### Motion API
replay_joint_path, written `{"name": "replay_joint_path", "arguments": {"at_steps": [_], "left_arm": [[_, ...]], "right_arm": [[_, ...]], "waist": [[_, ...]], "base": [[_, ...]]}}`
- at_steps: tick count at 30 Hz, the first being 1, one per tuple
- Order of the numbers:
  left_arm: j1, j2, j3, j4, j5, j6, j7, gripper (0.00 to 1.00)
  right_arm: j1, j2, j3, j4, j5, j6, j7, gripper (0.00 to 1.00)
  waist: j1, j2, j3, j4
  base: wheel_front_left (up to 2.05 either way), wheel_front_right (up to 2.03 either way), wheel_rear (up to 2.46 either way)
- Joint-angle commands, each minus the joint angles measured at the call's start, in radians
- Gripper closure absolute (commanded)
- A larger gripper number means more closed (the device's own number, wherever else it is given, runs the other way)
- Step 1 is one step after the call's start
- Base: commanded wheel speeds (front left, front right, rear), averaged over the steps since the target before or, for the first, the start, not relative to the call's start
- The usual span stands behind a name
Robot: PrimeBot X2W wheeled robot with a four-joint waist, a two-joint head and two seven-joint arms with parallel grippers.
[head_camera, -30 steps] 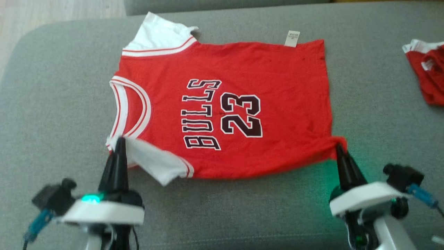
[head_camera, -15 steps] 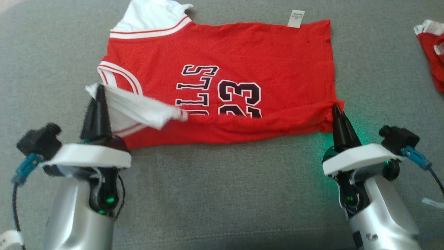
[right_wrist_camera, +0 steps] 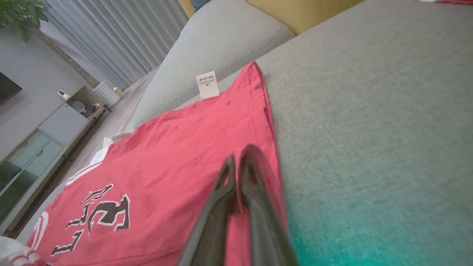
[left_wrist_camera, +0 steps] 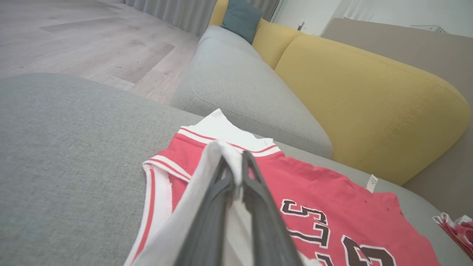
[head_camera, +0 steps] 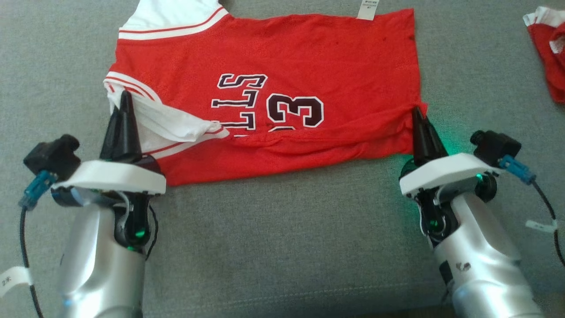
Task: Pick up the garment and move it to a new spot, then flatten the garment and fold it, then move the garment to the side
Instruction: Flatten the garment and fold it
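Centrally, red garment with white trim and black lettering, spread print-up on grey sofa cushion, neck end toward robot's left, hem toward robot's right. Near long edge of garment raised and rolled over onto the print, hiding the lower part of the lettering. White sleeve at garment's near neck-end corner, draped across the red body. White label on garment's far edge, toward the hem end.

Left claw at garment's near neck-end corner, just beside the striped neckline; jaws closed tight on white sleeve fabric. In left wrist view, left claw with pale cloth pinched between the two dark fingers and trailing down their left side. Right claw at garment's near hem corner; jaws closed tight on red hem fabric. In right wrist view, right claw with red cloth caught between the fingertips, hem edge running away beyond them.

Outward from garment's hem end, well apart: second red-and-white cloth, bunched on the same cushion. Beyond garment's far edge: adjoining grey seat, yellow backrest, teal pillow. Past garment's neck end: pale wooden floor and grey curtains.
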Motion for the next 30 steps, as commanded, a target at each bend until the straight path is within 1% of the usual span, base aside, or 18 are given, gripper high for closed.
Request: {"name": "replay_joint_path", "arguments": {"at_steps": [1,8,10,13,15,20,23,25,27,30], "left_arm": [[-0.040,0.015,0.037,-0.028,0.012,-0.005,-0.012,0.00],[-0.048,0.014,0.041,-0.039,0.002,-0.007,-0.012,0.00],[-0.033,0.014,0.035,-0.052,-0.007,-0.007,-0.012,0.00],[0.012,0.015,0.025,-0.076,-0.027,-0.007,-0.012,0.00],[0.053,0.027,0.017,-0.095,-0.036,-0.007,-0.012,0.00],[0.167,0.081,0.001,-0.123,-0.061,-0.007,0.002,0.00],[0.225,0.106,-0.001,-0.144,-0.070,-0.007,0.044,0.00],[0.241,0.111,-0.001,-0.151,-0.074,-0.006,0.062,0.00],[0.270,0.117,0.003,-0.165,-0.084,0.007,0.099,0.00],[0.296,0.125,0.006,-0.180,-0.087,0.038,0.155,0.00]], "right_arm": [[-0.038,-0.002,0.026,-0.016,0.012,0.007,-0.017,0.00],[-0.136,-0.002,0.043,0.060,0.029,0.007,-0.039,0.00],[-0.154,-0.002,0.039,0.061,0.027,0.007,-0.047,0.00],[-0.164,-0.002,0.017,0.044,-0.021,0.007,-0.057,0.00],[-0.153,-0.002,-0.007,0.008,-0.061,0.007,-0.059,0.00],[-0.069,-0.002,-0.070,-0.140,-0.152,0.007,-0.060,0.00],[-0.014,-0.002,-0.077,-0.209,-0.175,0.007,-0.060,0.00],[0.001,-0.002,-0.076,-0.227,-0.176,0.007,-0.060,0.00],[0.026,-0.002,-0.067,-0.258,-0.173,0.007,-0.060,0.00],[0.049,-0.002,-0.052,-0.288,-0.161,0.007,-0.060,0.00]], "waist": [[0.0000,0.0000,0.002,0.000],[0.0000,0.0000,0.001,0.006],[0.0000,0.0000,-0.004,0.009],[0.0000,0.0000,-0.012,0.012],[0.0000,0.0000,-0.018,0.015],[0.0000,0.0000,-0.027,0.015],[0.0000,0.0000,-0.029,0.010],[0.0000,0.0000,-0.029,0.008],[0.0000,0.0000,-0.028,0.001],[0.0000,0.0000,-0.025,-0.010]], "base": [[0.00,0.00,0.00],[0.00,0.00,0.00],[0.00,0.00,0.00],[0.00,0.00,0.00],[0.00,0.00,0.00],[0.00,0.00,0.00],[0.00,0.00,0.00],[0.00,0.00,0.00],[0.00,0.00,0.00],[0.00,0.00,0.00]]}}
